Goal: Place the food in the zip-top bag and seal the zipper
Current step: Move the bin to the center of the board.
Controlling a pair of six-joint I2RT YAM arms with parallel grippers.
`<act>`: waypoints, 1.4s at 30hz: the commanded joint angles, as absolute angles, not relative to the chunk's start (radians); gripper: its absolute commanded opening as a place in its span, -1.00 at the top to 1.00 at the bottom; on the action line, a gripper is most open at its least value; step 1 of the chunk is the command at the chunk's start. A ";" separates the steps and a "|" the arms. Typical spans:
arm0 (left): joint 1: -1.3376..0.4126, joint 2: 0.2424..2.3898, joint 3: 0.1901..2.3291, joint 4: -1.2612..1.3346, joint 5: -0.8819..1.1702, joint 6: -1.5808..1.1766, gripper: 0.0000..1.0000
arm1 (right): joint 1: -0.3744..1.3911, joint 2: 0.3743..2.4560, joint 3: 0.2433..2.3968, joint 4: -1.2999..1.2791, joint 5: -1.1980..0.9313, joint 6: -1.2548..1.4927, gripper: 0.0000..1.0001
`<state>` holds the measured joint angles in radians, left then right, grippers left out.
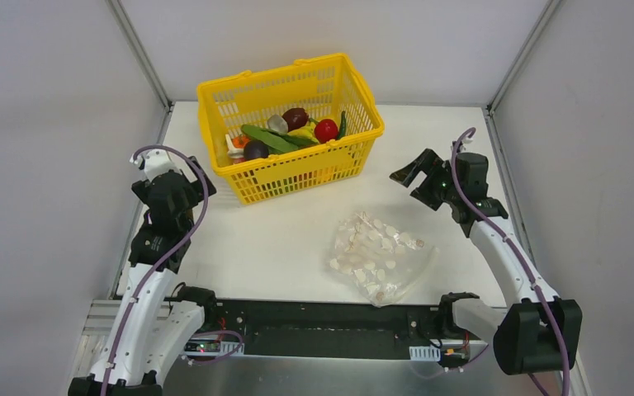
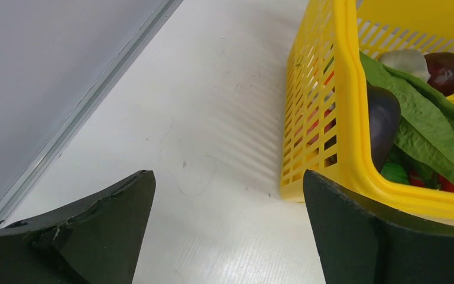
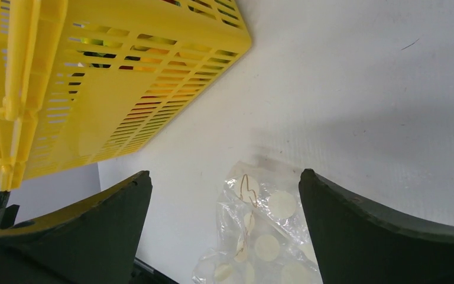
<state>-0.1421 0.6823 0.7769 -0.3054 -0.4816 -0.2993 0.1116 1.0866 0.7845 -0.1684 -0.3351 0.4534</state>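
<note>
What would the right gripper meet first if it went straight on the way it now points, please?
Probably the zip-top bag, lying between the open jaws of the right gripper, or the table just past it; depth is unclear.

No text, label, brand or number can be read. The zip-top bag carries only plain whitish dots and brown squiggles, and the yellow basket beside it is unmarked.

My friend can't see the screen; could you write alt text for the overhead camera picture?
A yellow mesh basket of toy food stands at the back of a white table, with a clear dotted zip-top bag lying in front. The left gripper and right gripper hover open, empty, either side.
</note>
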 commanded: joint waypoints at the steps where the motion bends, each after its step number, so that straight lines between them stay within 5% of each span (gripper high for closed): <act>1: -0.135 0.629 0.839 -0.401 -0.405 -0.302 -0.99 | 0.113 1.106 0.768 -0.134 -0.432 0.515 -0.96; 9: -0.135 0.529 0.776 -0.155 0.022 -0.244 -0.99 | 0.114 1.140 0.724 -0.080 -0.590 0.570 -0.97; 23: -0.140 1.093 1.195 -0.280 0.531 0.081 -0.99 | 0.176 0.984 0.719 -0.251 -0.729 0.439 -0.97; 33: -0.170 1.374 1.388 -0.555 0.507 0.245 -0.99 | 0.699 0.987 0.701 -0.235 -0.754 0.379 -0.98; 42: -0.274 1.344 1.300 -0.776 0.684 0.312 -0.99 | 1.041 1.123 0.717 -0.318 -0.576 0.308 -0.97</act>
<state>-0.1871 1.3937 1.3594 -0.5312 0.5591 0.2504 0.9424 1.0737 0.7040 -0.2642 -0.6842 0.3752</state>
